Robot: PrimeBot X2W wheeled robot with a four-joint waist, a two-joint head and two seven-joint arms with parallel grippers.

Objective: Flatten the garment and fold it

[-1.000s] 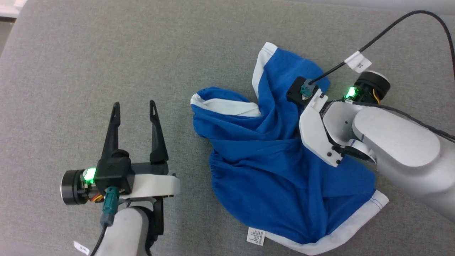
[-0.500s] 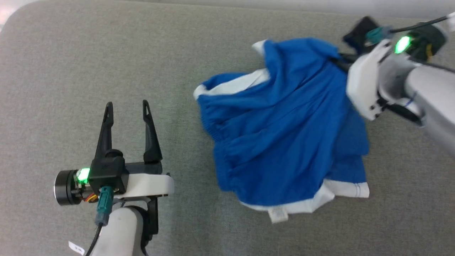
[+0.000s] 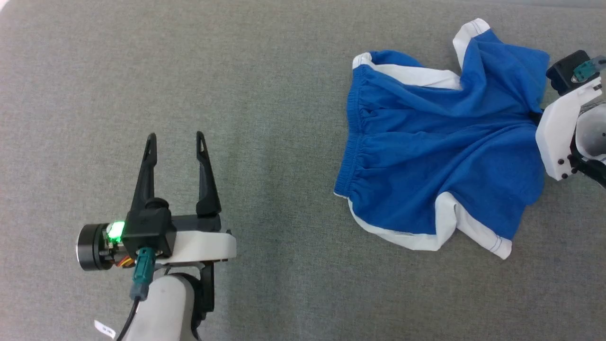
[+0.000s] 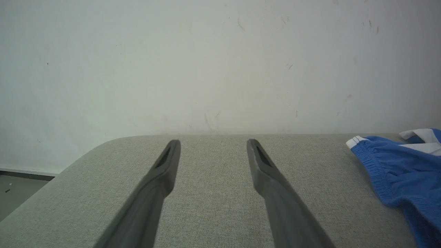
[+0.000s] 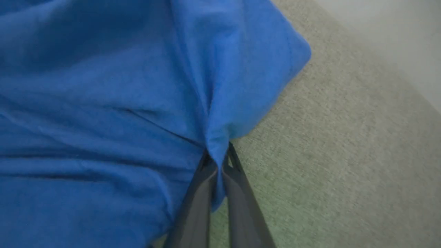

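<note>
This is a bare indoor test room, more lab than home. A wide pad (image 3: 284,71) covered in grey woven cloth, its corner rounded at the left of the left wrist view, lies before a plain off-white wall (image 4: 220,62) flecked with scuffs. At lower left, a dark skirting (image 4: 24,171) meets a grey floor (image 4: 17,196).
</note>
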